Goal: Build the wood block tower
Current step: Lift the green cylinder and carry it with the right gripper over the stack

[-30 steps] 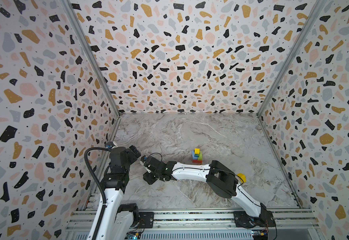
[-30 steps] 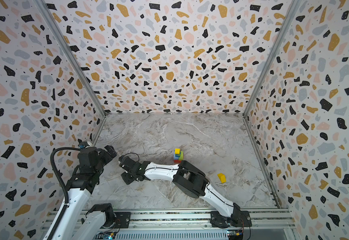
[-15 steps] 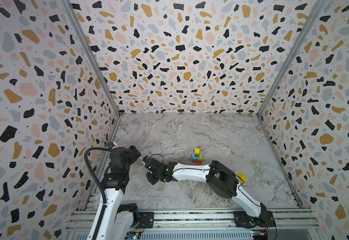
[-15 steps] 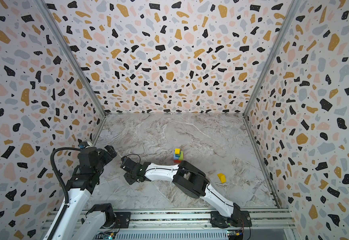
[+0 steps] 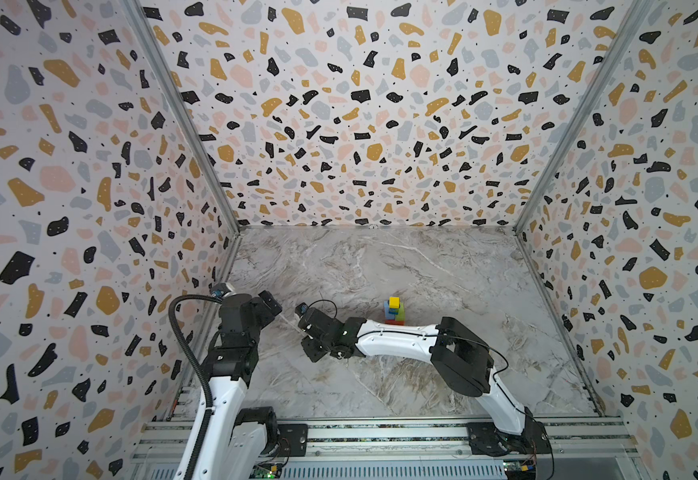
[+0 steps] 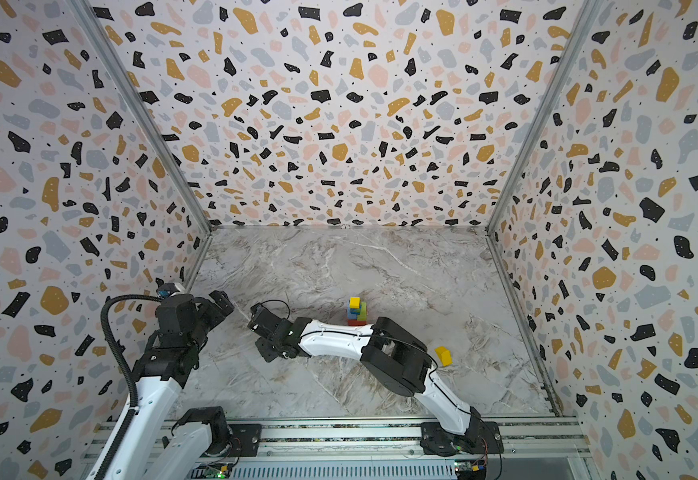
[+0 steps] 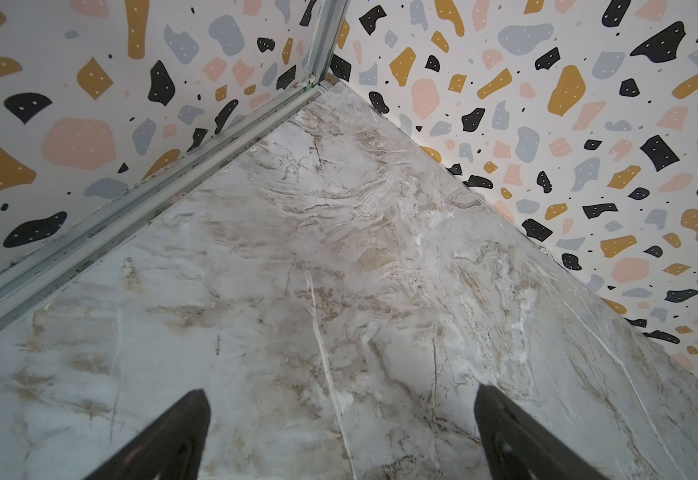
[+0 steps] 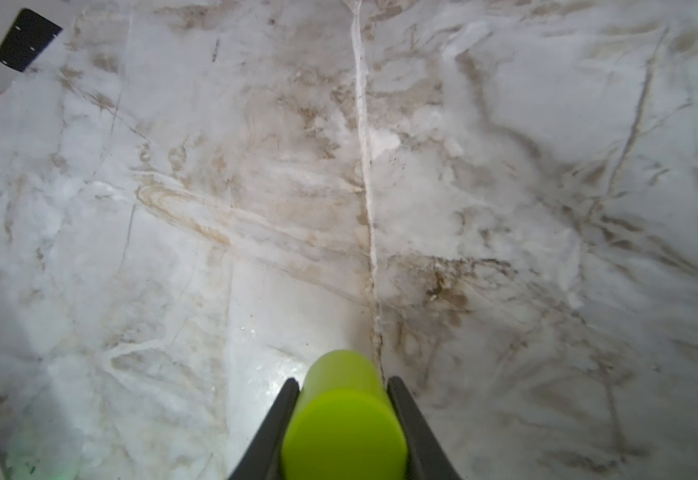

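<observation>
In both top views the far half of the counter point(image 5: 380, 266) lies bare from wall to wall, leaving the upper middle of the frame open. At centre stands the wood block tower point(image 5: 394, 311). The right arm point(image 5: 401, 338) stretches leftward just in front of it and bars the near approach. A yellow block point(image 6: 443, 355) sits right of that arm's elbow. The left arm point(image 5: 235, 332) fills the lower left. A narrow gap separates it from the right pincer point(image 8: 343, 384), whose jaws are filled by a lime cylinder point(image 8: 343, 432). Ahead of the wide-spread left pincer point(image 7: 341, 390) the counter is bare to the corner.
</observation>
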Tool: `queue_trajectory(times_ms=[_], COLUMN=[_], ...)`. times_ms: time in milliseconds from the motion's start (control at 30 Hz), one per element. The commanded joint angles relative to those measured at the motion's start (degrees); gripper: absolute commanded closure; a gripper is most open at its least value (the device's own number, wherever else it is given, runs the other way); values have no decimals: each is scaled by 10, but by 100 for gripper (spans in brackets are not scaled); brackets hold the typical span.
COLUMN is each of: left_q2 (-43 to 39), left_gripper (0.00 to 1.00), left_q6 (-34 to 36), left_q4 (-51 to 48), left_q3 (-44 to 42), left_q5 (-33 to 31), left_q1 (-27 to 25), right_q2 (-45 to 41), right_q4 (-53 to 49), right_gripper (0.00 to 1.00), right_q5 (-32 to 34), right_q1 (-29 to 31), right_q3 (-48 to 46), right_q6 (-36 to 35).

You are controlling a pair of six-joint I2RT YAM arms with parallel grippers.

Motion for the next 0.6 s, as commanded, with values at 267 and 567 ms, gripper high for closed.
queue_trajectory(times_ms=[267, 567], left_q2=[28, 98], left_gripper=[0, 0], left_q6=[34, 30], left_q4=[41, 53], left_q3=[-4, 17], left_q5=[93, 153], left_q1=[3, -35], right_q2=[-132, -233], right_q4=[-135, -189], right_gripper=[76, 76], right_q5=[20, 21], right_q1=[-47, -117], right_q3=[-12, -61], right_q6=[-35, -53])
